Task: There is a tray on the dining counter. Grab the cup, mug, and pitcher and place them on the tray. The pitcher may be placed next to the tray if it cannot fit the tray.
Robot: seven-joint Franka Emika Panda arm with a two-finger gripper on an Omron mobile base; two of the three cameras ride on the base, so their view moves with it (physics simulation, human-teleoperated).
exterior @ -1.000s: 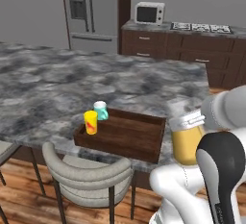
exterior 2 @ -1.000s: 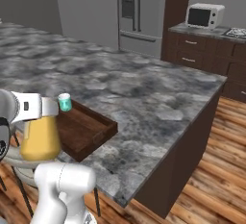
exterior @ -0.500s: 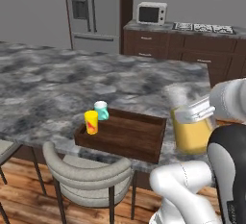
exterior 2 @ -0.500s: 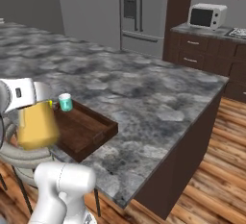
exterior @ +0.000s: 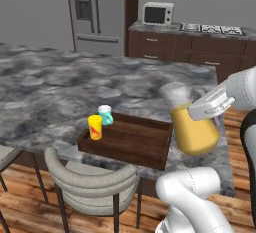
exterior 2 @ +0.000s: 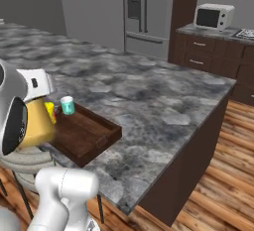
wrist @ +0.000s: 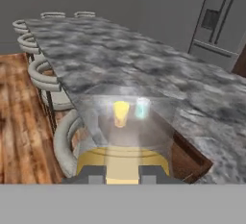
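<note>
Pitcher in my grip, raised beside the tray.

My gripper is clamped narrow on the pitcher, which hangs tilted in the air, just right of the tray in the left base view. The tray sits at the near edge of the dining counter. The cup and the mug stand upright together in the tray's left end, mug farther.
</note>
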